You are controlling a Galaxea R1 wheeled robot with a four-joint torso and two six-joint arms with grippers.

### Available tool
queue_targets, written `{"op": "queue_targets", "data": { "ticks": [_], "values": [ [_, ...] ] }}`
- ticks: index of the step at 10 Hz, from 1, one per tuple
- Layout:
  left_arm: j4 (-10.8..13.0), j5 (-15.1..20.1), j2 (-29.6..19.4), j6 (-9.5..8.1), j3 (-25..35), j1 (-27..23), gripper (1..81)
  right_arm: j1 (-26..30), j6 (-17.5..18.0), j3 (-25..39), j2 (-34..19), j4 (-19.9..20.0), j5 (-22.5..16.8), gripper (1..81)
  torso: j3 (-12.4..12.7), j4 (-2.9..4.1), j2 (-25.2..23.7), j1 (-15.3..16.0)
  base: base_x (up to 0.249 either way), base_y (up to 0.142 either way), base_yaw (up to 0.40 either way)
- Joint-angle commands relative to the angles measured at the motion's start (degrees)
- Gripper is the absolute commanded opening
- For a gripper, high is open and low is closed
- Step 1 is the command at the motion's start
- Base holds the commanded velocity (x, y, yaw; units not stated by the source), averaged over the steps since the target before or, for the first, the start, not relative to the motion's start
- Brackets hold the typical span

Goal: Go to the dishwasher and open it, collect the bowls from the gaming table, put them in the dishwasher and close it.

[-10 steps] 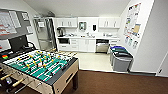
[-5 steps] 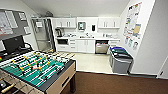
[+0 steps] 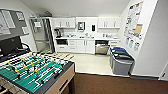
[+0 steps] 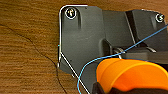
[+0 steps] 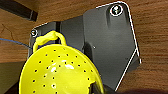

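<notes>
Kitchenette at the far end of the room, centre of the head view. Dishwasher (image 3: 102, 47) sits under the back counter (image 3: 87, 38), right of centre, steel-grey front, w/ white cupboards (image 3: 85, 46) to its left; door looks closed, though it's small and far off. White wall cabinets (image 3: 65, 23) hang above. Fridge w/ steel door (image 3: 41, 35) stands upper left of the kitchen run.

Football table (image 3: 32, 72) fills the lower left of the frame: green field, rods w/ yellow and dark figures, pale wood side. Can't make out any bowls on it from here.

Grey bins (image 3: 121, 61) w/ blue and green lids stand right of centre, near the white wall w/ posters (image 3: 135, 20). Floor is pale in the kitchen part, brown carpet (image 3: 112, 85) along the bottom of the frame.

Left wrist view: an orange bowl (image 4: 132, 75) shows large at the lower right, in front of the robot's dark plate, a thin blue cable (image 4: 105, 60) looping past, brown wood-grain floor (image 4: 27, 50) behind. Right wrist view: a yellow strainer w/ holes and a loop handle (image 5: 60, 72) shows large at the lower left, same wood-grain behind. Fingers on both arms: can't tell if apart or together, nor if they grip anything.
</notes>
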Motion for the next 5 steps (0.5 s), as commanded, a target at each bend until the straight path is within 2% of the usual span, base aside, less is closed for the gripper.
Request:
{"op": "queue_targets", "data": {
  "ticks": [1,5],
  "values": [
    [0.51,2.88,-0.55,0.47,-0.21,-2.19,1.0,2.02,-0.15,0.32,-0.67,-0.65,-2.8,1.0,0.0,0.0,0.0,0.03,0.16,0.0,0.0],
    [0.51,2.88,-0.55,0.47,-0.21,-2.19,1.0,2.11,-0.15,0.32,-0.67,-0.65,-2.8,1.0,0.0,0.0,0.0,0.03,0.161,0.0,0.0]
  ]
}}
